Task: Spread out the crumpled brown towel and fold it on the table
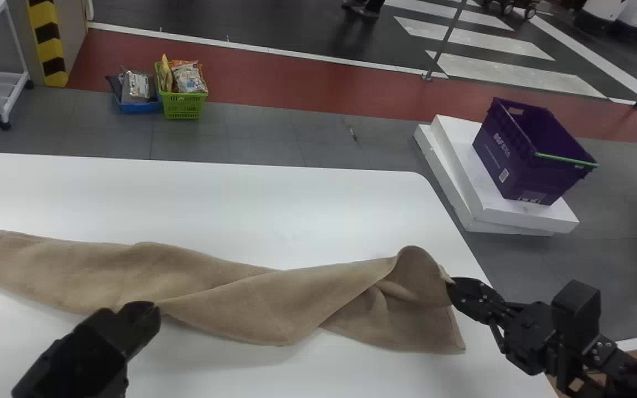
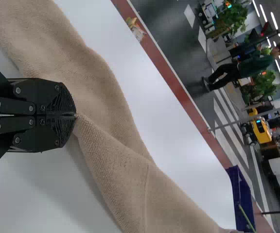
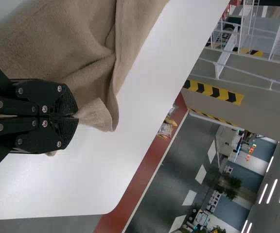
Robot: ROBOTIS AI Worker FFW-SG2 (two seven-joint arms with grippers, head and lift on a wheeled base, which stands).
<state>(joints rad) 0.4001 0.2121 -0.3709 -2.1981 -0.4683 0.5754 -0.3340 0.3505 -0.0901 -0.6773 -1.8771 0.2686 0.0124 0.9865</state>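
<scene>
White, round-cornered surface [image 1: 241, 204] runs beyond the jaws to its far edge, the twisted brown cloth towel [image 1: 130, 271] between them pinched by the black left gripper [image 1: 151, 313] and, near the right edge, the black right gripper [image 1: 452, 285].

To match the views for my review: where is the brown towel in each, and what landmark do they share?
Head view: towel, stretched across the table, its right end at the right hand.
Left wrist view: towel, pinched by the left hand, extending beyond it.
Right wrist view: towel, its end pinched in the right hand.
Shared landmark: red floor strip beyond the table.
</scene>
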